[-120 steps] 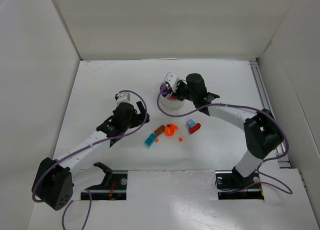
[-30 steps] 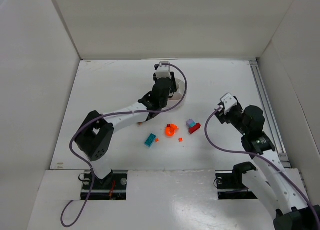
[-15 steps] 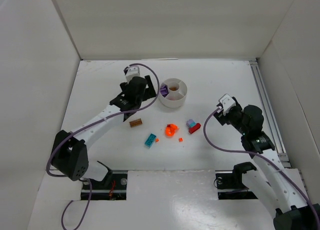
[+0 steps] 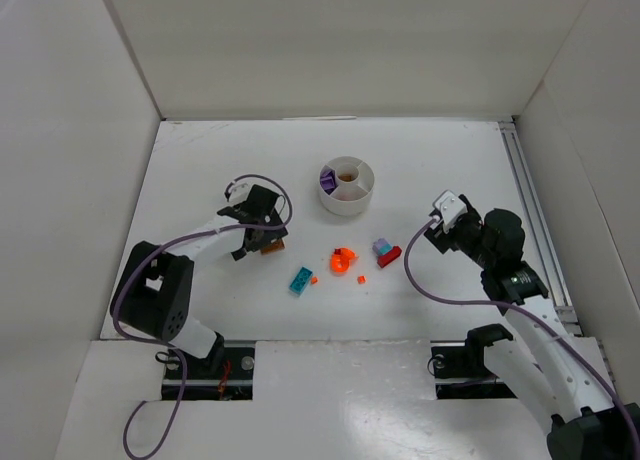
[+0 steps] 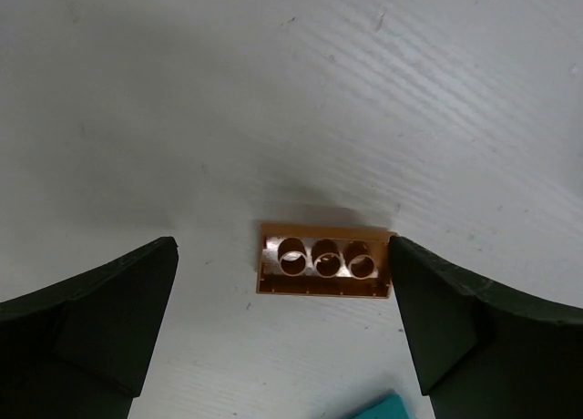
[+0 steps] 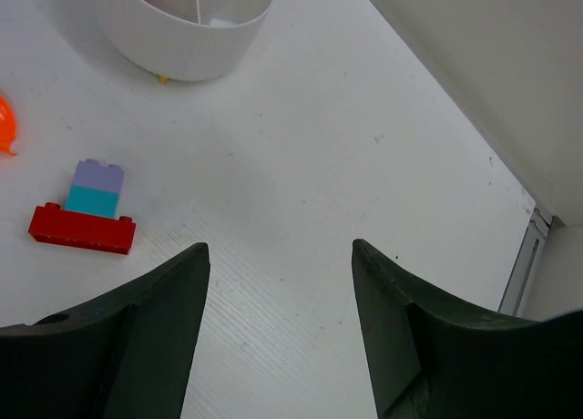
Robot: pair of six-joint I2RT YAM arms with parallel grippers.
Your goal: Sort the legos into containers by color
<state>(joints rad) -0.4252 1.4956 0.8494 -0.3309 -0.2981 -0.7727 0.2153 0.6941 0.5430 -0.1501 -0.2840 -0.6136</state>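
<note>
The brown brick (image 5: 325, 270) lies upside down on the table between the fingers of my open left gripper (image 5: 282, 255), with its right end at the right finger; in the top view the gripper (image 4: 265, 238) hovers over the brick (image 4: 272, 247). The round white dish (image 4: 347, 185) holds purple pieces (image 4: 327, 180) in a left wedge. A teal brick (image 4: 300, 279), an orange piece (image 4: 343, 260), a lilac-and-teal piece (image 4: 381, 248) and a red brick (image 4: 390, 257) lie loose. My right gripper (image 4: 432, 230) is open and empty, right of the red brick (image 6: 82, 228).
Two tiny orange bits (image 4: 313, 278) (image 4: 361, 279) lie near the orange piece. White walls enclose the table on the left, back and right. A metal rail (image 4: 530, 200) runs along the right edge. The dish (image 6: 191, 27) shows at the right wrist view's top left.
My left arm has swung from beside the dish down and left, and now sits over the brown brick on the table. The right arm has moved away from the dish.
</note>
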